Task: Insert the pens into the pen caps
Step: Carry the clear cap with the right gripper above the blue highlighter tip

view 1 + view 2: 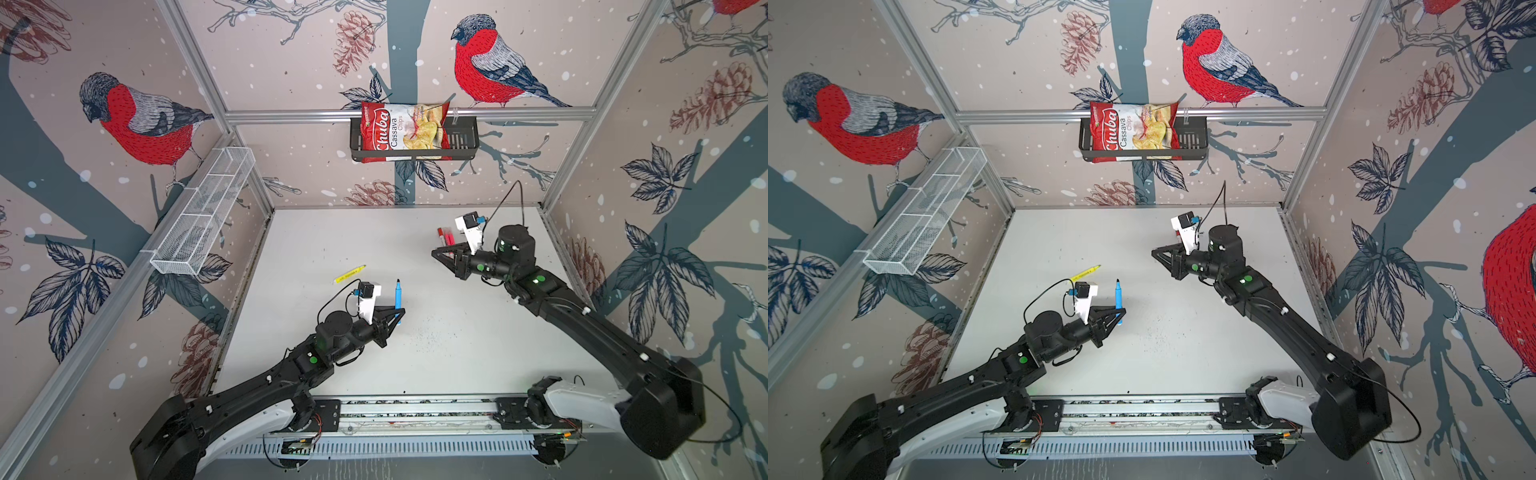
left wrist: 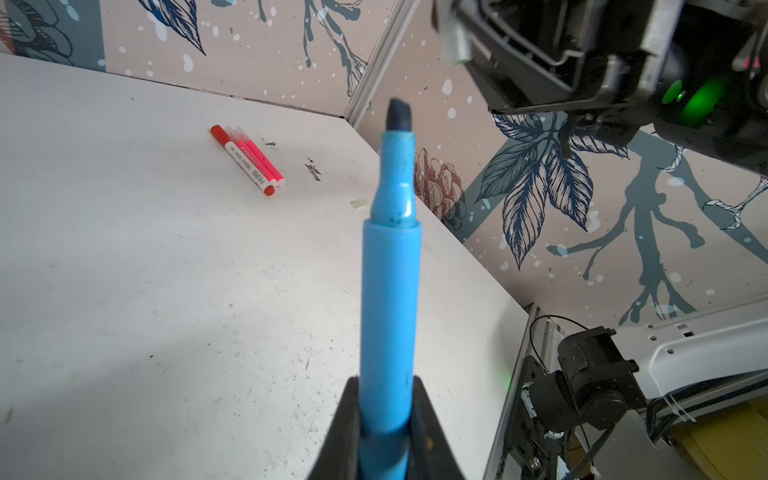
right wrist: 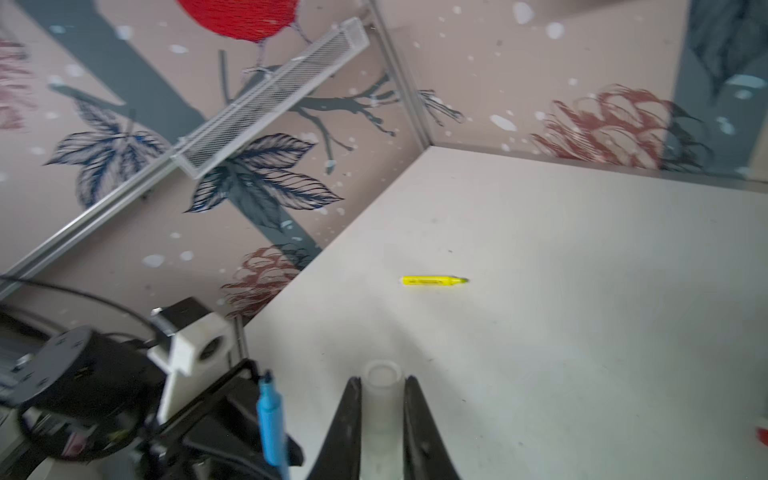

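Left gripper (image 2: 385,384) clamps blue pen (image 2: 388,291) by lower barrel, dark chisel tip bare, pointing away from jaws. Right gripper (image 3: 382,380) pinches cap (image 3: 381,399), seemingly translucent whitish, mouth outward.

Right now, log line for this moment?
left end effector: shut on blue pen | right end effector: shut on clear cap | pen uncapped

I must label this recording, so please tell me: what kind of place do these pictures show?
Probably a robot test cell, not a home: walls of printed bird panels in an aluminium frame, and a left arm and a right arm mounted on a rail by a white table.
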Controlling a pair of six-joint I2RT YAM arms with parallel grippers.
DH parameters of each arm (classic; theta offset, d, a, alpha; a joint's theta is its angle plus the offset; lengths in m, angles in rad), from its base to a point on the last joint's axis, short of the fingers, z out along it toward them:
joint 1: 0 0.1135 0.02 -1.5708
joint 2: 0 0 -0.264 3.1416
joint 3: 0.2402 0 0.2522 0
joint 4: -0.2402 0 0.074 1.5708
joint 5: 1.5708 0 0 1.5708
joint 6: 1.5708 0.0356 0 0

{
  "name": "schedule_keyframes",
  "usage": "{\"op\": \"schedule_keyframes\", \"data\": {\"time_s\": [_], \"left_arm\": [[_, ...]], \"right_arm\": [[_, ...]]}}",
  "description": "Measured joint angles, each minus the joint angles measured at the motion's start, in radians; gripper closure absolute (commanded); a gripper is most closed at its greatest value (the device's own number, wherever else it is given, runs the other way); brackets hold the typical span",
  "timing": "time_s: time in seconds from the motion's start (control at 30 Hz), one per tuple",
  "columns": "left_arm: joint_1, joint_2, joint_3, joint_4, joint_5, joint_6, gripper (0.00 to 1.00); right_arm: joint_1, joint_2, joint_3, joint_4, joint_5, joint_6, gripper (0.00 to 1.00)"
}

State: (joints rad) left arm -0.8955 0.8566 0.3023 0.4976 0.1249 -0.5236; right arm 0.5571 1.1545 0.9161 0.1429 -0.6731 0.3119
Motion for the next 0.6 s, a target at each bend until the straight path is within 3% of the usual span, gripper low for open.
{"op": "schedule_keyframes", "data": {"time_s": [0.1, 0.3, 0.6], "left_arm": [[-0.062, 0.044, 0.008, 0.060, -0.024, 0.000, 1.00], [-0.170, 0.097, 0.049, 0.151, -0.076, 0.014, 1.00], [-0.205, 0.113, 0.080, 0.208, -0.111, 0.042, 1.00]], "right_arm": [[0.026, -0.059, -0.051, 0.152, -0.062, 0.039, 0.90], [0.072, -0.095, -0.064, 0.293, -0.124, 0.082, 0.90], [0.095, -0.095, -0.096, 0.378, -0.122, 0.140, 0.90]]}}
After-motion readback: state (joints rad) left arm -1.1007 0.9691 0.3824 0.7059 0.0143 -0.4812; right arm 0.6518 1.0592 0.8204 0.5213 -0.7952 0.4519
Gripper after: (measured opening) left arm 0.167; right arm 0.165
